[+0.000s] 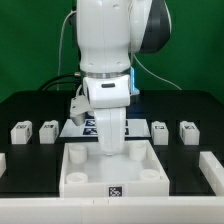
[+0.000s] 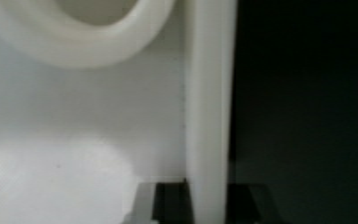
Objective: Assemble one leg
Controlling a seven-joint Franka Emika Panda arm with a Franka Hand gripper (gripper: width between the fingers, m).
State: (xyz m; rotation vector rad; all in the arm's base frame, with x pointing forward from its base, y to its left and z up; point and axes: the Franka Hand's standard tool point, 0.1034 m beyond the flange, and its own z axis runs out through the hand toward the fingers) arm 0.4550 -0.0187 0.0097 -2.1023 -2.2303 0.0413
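Note:
The large white tray-shaped panel (image 1: 75, 175) lies at the front middle of the black table. My gripper (image 1: 110, 150) reaches down onto its rear wall, mostly hidden by the arm. In the wrist view the gripper (image 2: 210, 192) has its dark fingers (image 2: 172, 203) on either side of the panel's thin wall (image 2: 208, 100), touching it; a round corner hole (image 2: 101, 12) shows nearby. Four small white legs stand in a row: two toward the exterior view's left (image 1: 20, 130) (image 1: 47, 130) and two toward its right (image 1: 158, 130) (image 1: 186, 130), all apart from the gripper.
The marker board (image 1: 82, 124) lies flat behind the panel, partly hidden by the arm. White blocks sit at the table's left edge (image 1: 3, 160) and right edge (image 1: 212, 170). A cable hangs beside the arm.

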